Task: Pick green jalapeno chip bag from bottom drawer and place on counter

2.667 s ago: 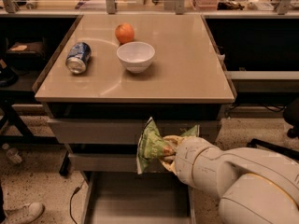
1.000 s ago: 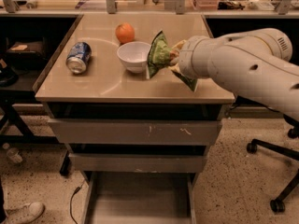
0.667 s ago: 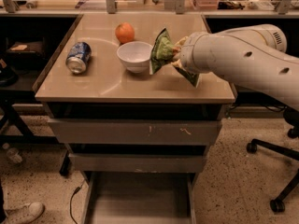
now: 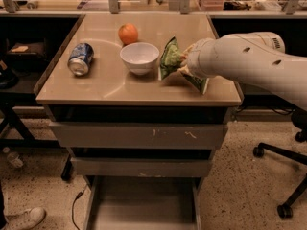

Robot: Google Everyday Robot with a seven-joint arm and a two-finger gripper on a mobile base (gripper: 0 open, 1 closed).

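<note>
Hand [image 4: 184, 61] pinches small crinkly green foil chip bag [image 4: 170, 56] by its middle, upright over beige table [image 4: 110, 87]. Prob light, soft, slippery, crushable; grip seam, gently.

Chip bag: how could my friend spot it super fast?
Find the tan counter in the middle. Just right of the white bowl, the end effector grips the chip bag. It's the only crinkly green thing there.

The gripper [image 4: 183, 61] is being positioned over the counter [image 4: 110, 87], the green jalapeno chip bag [image 4: 169, 57] at it; 1 bowl [image 4: 139, 57], then 1 can [image 4: 80, 59], are being seen leftward, 1 orange [image 4: 128, 33] behind-left, the bottom drawer [image 4: 144, 202] below.
</note>
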